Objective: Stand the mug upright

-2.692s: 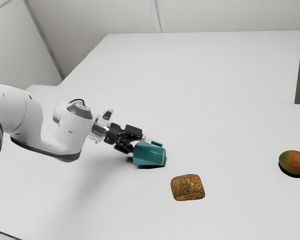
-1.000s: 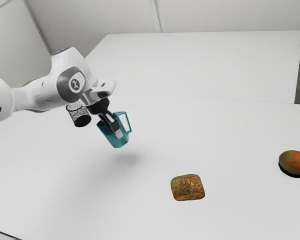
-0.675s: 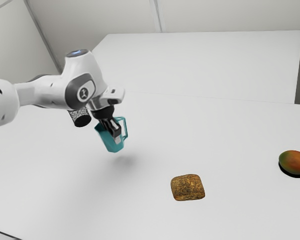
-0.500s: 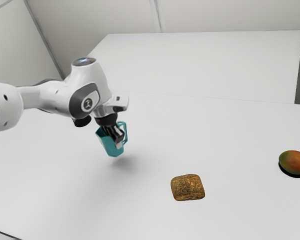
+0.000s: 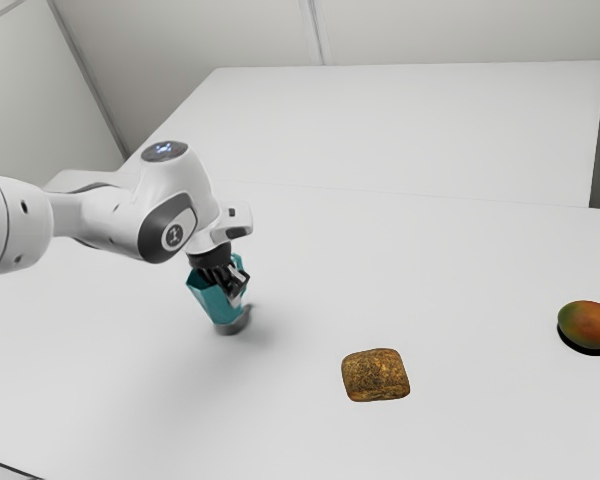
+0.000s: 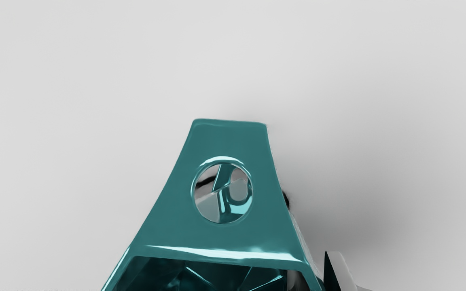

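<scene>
Black two-finger gripper (image 5: 236, 289): holding the teal, glossy, faceted mug (image 5: 210, 298); the exact pinch points cannot be made out. Mug sits just below the wrist, tilted, its mouth leaning toward the exterior view's left and its base low over the white, smooth table (image 5: 460, 270). Contact between base and table: cannot tell. A grey shadow lies at the base.

Wrist view: part of the mug's dark hollow lies near the gripper, and beyond its edge runs a flat teal face with a round hole through it. One finger (image 6: 340, 270) shows outside the mug, beside its wall.

The white, jointed arm (image 5: 110, 215) comes in from the exterior view's left and covers part of the table behind it.

Nearest other object: a brown, speckled, rounded block (image 5: 376, 375), lying apart from the mug, toward the exterior view's right and closer to that camera. Farther along the same way, well apart: a red-orange and green, oval mango (image 5: 588, 325), dark shadow beneath. Both lie to one side of the mug.

Farthest: a broad, white, flat surface (image 5: 400, 125) beyond the table, then pale grey walls (image 5: 460, 30).
</scene>
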Action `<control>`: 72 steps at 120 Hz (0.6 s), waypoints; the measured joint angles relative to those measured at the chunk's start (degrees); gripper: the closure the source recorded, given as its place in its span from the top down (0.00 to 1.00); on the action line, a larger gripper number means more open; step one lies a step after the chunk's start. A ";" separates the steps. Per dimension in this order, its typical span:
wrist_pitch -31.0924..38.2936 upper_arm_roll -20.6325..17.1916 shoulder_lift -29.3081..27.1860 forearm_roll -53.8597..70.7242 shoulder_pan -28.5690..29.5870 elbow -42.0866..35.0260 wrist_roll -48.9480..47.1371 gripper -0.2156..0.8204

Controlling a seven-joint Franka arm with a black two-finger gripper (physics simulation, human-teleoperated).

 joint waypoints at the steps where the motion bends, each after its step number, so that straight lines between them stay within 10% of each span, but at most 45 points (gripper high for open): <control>1: 0.05 0.33 0.05 0.00 -0.29 0.01 -0.11 0.04; 53: 0.99 0.92 1.91 0.01 -1.53 -0.01 -4.30 0.05; 72: 0.96 0.71 1.89 -0.71 -2.58 -0.02 -4.48 0.23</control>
